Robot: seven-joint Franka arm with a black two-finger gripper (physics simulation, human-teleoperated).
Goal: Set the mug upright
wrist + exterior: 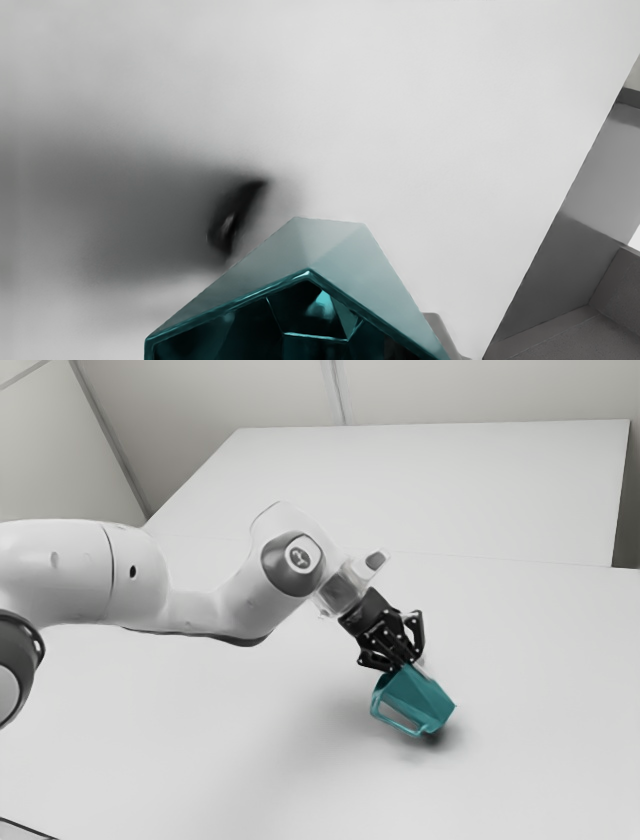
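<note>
The teal faceted mug (418, 698) is tilted, its mouth toward the hand and its base angled down toward the table, with the handle on the exterior view's left. My gripper (411, 664) is at the mouth end, shut on the mug's wall. In the wrist view the mug (350, 265) shows its open mouth and dark inside. The gripper (416, 345) has one grey finger (438, 332) against the outside of the wall; the other is mostly hidden by the mug. Whether the mug's lowest edge touches the table cannot be told.
A white tabletop (250, 760) lies under the arm, with a dark shadow close below the mug. In the wrist view, the table's edge runs beyond the mug on the outer finger's side, with a grey structure (565, 280) past it.
</note>
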